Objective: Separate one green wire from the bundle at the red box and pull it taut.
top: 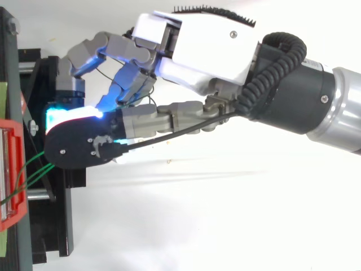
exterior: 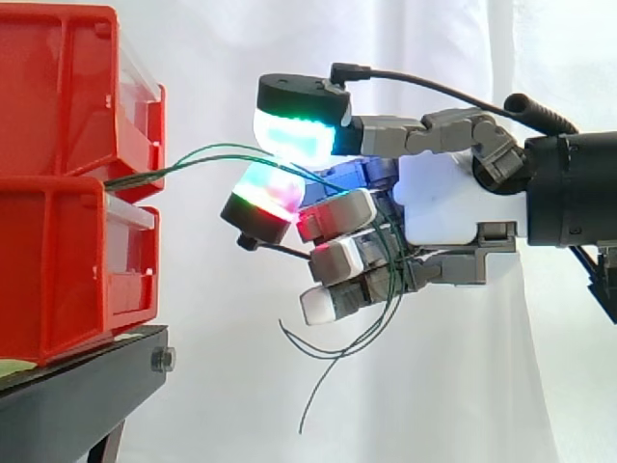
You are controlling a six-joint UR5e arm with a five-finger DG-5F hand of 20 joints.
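Red bins: two are standing stacked, the upper bin (exterior: 67, 96) sitting on the lower bin (exterior: 58, 280); both are facing the hand with clear front panels, and what is lying inside them cannot be told.
Black stand (exterior: 77, 395): it is carrying the red bins from below.
Green wires (exterior: 217, 148): they are coming out at the front of the red bins, where the upper bin meets the lower one, and are running away from the bins in a shallow arc into the hand; whether they are starting inside a bin cannot be told. In the top view two strands (top: 35, 168) are leaving the bin's red edge side by side.
Hand (exterior: 443, 198): it is hovering level with the bins' seam, just apart from their fronts.
Fingers (exterior: 337, 214): they are curling inward, with the wires threading between the two glowing pads nearest the bins and on through the curled ones.
Loose ends (exterior: 323, 386): they are dangling slack below the hand, well off the bins.
White curtain (exterior: 434, 386): it is hanging behind everything.
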